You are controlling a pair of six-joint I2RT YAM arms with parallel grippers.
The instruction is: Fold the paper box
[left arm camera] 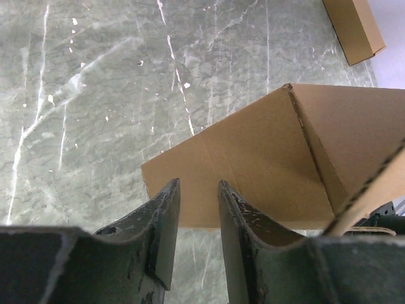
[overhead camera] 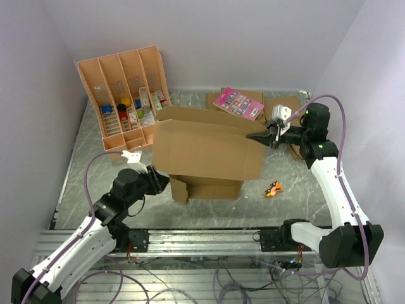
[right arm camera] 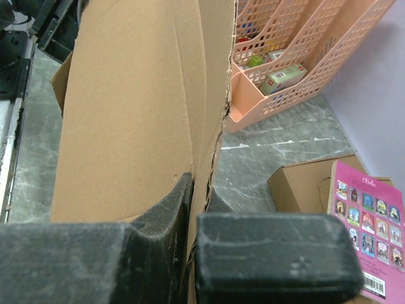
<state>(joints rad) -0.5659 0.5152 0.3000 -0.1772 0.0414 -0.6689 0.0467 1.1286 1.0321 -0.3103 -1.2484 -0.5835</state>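
Observation:
The paper box [overhead camera: 209, 152] is a large brown cardboard piece standing partly opened in the middle of the table, with a flap hanging low at its front. My right gripper [overhead camera: 258, 135] is shut on its right edge; in the right wrist view the cardboard wall [right arm camera: 133, 107] is pinched between the fingers [right arm camera: 201, 183]. My left gripper [overhead camera: 157, 179] is at the box's lower left corner. In the left wrist view its fingers [left arm camera: 198, 183] stand apart with nothing between them, just short of a low flap [left arm camera: 266, 171].
An orange-tan compartment tray [overhead camera: 126, 95] holding small items leans at the back left. Smaller brown boxes [overhead camera: 278, 107] with a pink card [overhead camera: 239, 103] on them lie at the back right. A small orange object [overhead camera: 273, 189] lies on the marble right of the box.

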